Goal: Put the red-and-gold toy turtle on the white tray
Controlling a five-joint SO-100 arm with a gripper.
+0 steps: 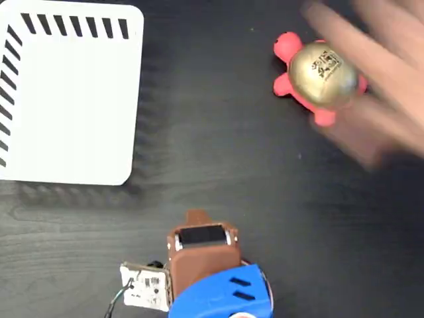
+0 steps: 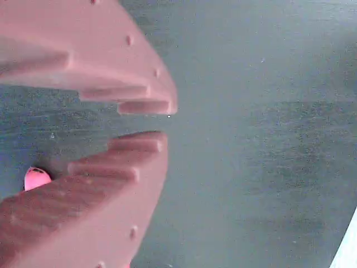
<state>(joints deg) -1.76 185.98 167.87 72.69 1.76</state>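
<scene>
— Where's the red-and-gold toy turtle?
— Upper right of the fixed view, beside a blurred hand; the white tray sits upper left.
— Progress?
— None (nothing grasped): the gripper is narrowly parted, empty.

The only print in view is a small dark logo on the gold shell of the red-and-gold toy turtle in the fixed view; it sits near the top of the dome, and its letters are too small and blurred to read. Relative to the turtle, nothing else carries readable text; the wrist view shows no lettering at all.
</scene>
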